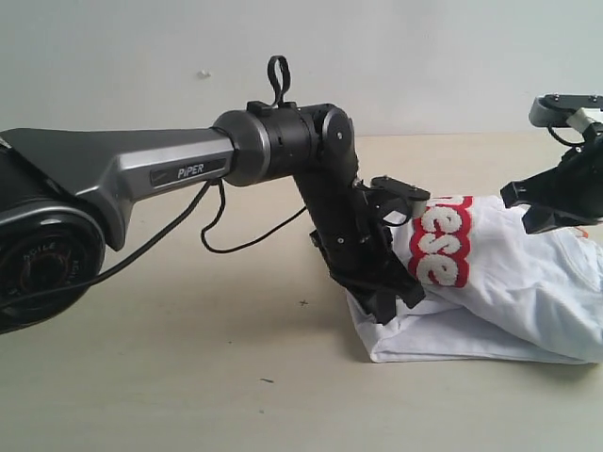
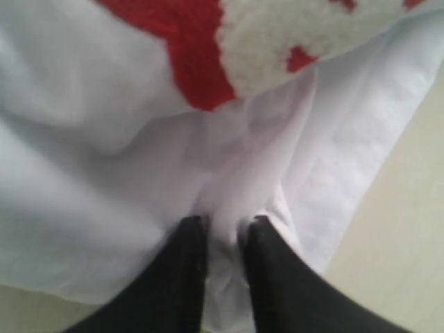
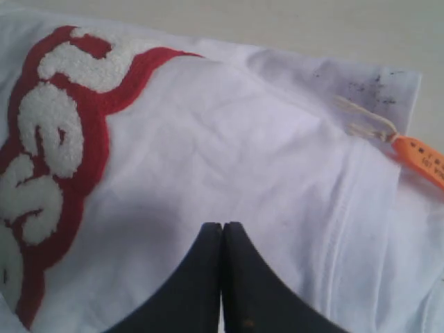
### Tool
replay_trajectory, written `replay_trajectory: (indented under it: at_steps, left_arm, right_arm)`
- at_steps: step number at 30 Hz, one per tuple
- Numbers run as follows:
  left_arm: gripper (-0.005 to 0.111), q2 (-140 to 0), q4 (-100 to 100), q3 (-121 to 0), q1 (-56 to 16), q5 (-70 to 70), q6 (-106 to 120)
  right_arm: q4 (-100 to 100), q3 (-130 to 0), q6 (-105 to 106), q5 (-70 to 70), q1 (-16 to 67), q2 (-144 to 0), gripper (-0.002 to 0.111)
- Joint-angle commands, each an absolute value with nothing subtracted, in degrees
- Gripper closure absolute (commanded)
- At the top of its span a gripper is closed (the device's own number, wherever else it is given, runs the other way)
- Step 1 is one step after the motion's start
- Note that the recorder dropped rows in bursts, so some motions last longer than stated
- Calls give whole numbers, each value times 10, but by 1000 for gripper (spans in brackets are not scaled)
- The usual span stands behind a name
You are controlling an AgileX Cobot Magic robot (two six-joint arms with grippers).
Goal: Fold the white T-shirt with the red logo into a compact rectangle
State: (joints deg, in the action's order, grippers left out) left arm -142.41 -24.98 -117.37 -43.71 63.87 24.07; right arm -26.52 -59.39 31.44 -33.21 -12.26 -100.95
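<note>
Starting at the left tool [image 2: 223, 225], we find its two fingers closing on a raised pleat of the white T-shirt [image 1: 509, 273], close to an edge of the cloth and just beside the red logo [image 1: 438, 247]. The right tool [image 3: 222, 227] is closed with its tips touching, over plain fabric; it holds no cloth. The shirt lies bunched on the right side of the desk [image 1: 188, 377], with the logo strip draped over the hump. An orange tag [image 3: 420, 158] sticks out past a seamed edge. The left arm [image 1: 179, 165] hides the shirt's left edge in the exterior view, and a black cable [image 1: 236, 247] hangs from the arm.
</note>
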Motion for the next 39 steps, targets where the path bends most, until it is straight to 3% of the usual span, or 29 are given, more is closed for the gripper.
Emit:
replay_trajectory:
  at_steps: [1, 17, 32, 39]
  left_arm:
    - [106, -1438, -247, -1174, -441, 656, 228]
    - [107, -1372, -190, -1170, -440, 700, 222]
    - [107, -1256, -182, -961, -432, 700, 315]
    - [107, -1212, -212, -930, -431, 700, 342]
  right_arm:
    - [-274, -597, 330, -335, -120, -1008, 108]
    - [-295, -597, 360, -302, -120, -1086, 108]
    - [-293, -599, 343, -215, -120, -1136, 108]
    - [-299, -599, 339, -232, -120, -1112, 108]
